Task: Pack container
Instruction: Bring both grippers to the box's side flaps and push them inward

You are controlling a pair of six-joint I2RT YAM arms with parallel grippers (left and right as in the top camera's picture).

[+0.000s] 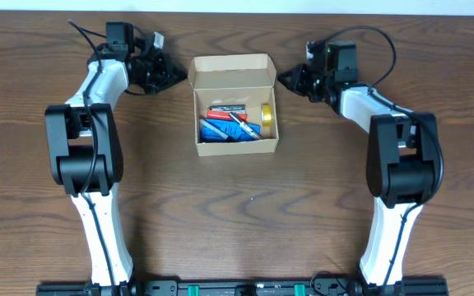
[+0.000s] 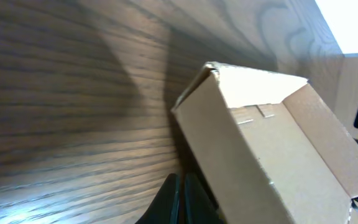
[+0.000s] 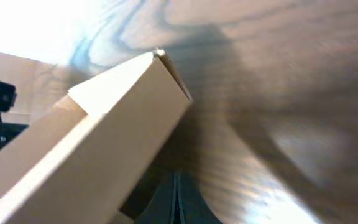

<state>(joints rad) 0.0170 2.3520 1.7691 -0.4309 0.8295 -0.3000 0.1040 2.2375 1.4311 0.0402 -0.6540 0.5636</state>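
The container (image 1: 234,146) is a small tan cardboard box standing open at the table's middle back, its flap lid (image 1: 231,69) raised at the far side. Inside lie a red marker, a flat blue block, other pens and a yellow roll (image 1: 267,117). My left gripper (image 1: 181,78) is shut and empty, its tip at the lid's left back corner. My right gripper (image 1: 283,79) is shut and empty at the lid's right back corner. In the left wrist view the box (image 2: 272,149) is just right of the shut fingers (image 2: 182,186). In the right wrist view the box (image 3: 98,137) is left of the shut fingers (image 3: 176,186).
The brown wooden table (image 1: 237,222) stretches in front of the box. Both arm bases stand at the front edge, left (image 1: 85,156) and right (image 1: 401,160). A pale wall strip runs along the table's far edge.
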